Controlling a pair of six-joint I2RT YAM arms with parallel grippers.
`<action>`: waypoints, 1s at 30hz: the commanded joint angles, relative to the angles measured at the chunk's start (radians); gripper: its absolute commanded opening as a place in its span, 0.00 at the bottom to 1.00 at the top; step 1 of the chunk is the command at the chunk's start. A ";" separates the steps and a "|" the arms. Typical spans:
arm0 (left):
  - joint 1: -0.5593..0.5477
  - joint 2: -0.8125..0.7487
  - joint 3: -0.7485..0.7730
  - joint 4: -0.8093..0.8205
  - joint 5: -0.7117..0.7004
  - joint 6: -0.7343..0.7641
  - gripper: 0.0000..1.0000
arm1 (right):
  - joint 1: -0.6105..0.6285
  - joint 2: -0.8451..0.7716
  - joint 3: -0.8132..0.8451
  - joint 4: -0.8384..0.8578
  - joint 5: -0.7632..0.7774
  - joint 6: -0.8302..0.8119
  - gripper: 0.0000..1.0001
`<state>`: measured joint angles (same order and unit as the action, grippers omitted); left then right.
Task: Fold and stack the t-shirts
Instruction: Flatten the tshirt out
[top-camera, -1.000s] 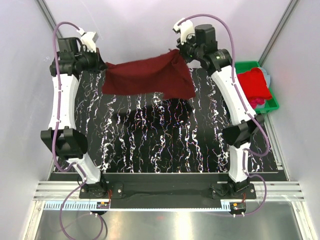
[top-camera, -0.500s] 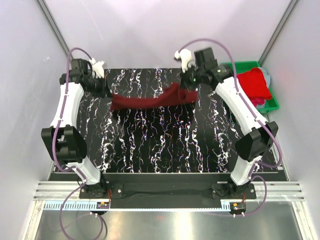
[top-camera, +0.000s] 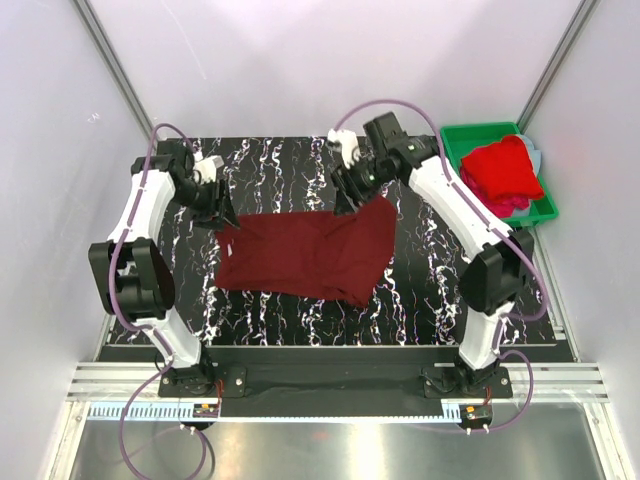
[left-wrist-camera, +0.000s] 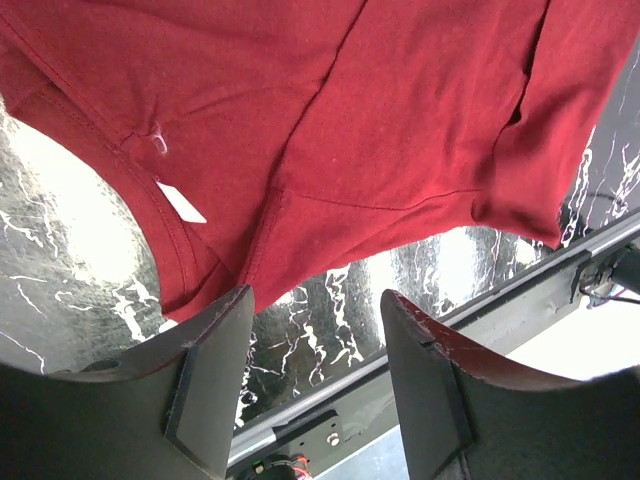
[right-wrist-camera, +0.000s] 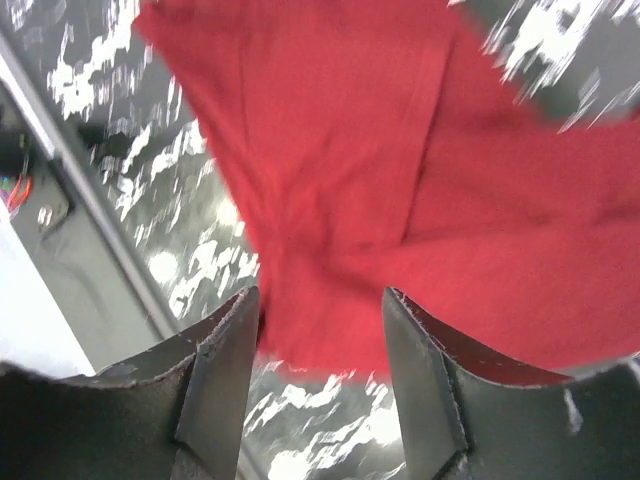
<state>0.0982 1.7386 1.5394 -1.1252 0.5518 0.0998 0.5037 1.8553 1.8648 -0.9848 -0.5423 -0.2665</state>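
A dark maroon t-shirt (top-camera: 305, 255) lies spread and wrinkled on the black marbled table (top-camera: 290, 165). My left gripper (top-camera: 217, 216) hovers at the shirt's far left corner. In the left wrist view it (left-wrist-camera: 315, 300) is open, with only table between its fingers and the shirt (left-wrist-camera: 380, 120) just beyond the tips. My right gripper (top-camera: 345, 198) hangs over the shirt's far edge. The right wrist view shows it (right-wrist-camera: 320, 300) open above the cloth (right-wrist-camera: 400, 180) with nothing pinched. A bright red t-shirt (top-camera: 500, 168) and a pink one (top-camera: 517, 205) lie in the bin.
The green plastic bin (top-camera: 480, 129) stands at the back right corner of the table. White walls close in the left, back and right sides. A metal rail (top-camera: 330, 380) with both arm bases runs along the near edge.
Both arms swung the hanging maroon shirt down and towards the near edge, laid it on the table, and both grippers opened and let go of it.
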 joint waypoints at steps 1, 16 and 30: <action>0.006 -0.005 0.024 0.027 -0.009 -0.028 0.58 | 0.001 0.071 0.149 0.047 0.010 -0.013 0.60; 0.008 0.306 0.162 0.030 -0.059 -0.049 0.51 | -0.054 0.502 0.505 0.080 0.099 0.012 0.60; 0.035 0.339 0.211 0.036 -0.216 -0.049 0.45 | -0.065 0.475 0.442 0.081 0.105 -0.017 0.61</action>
<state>0.1089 2.1162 1.7576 -1.0935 0.4103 0.0532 0.4366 2.4023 2.3035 -0.9165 -0.4366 -0.2691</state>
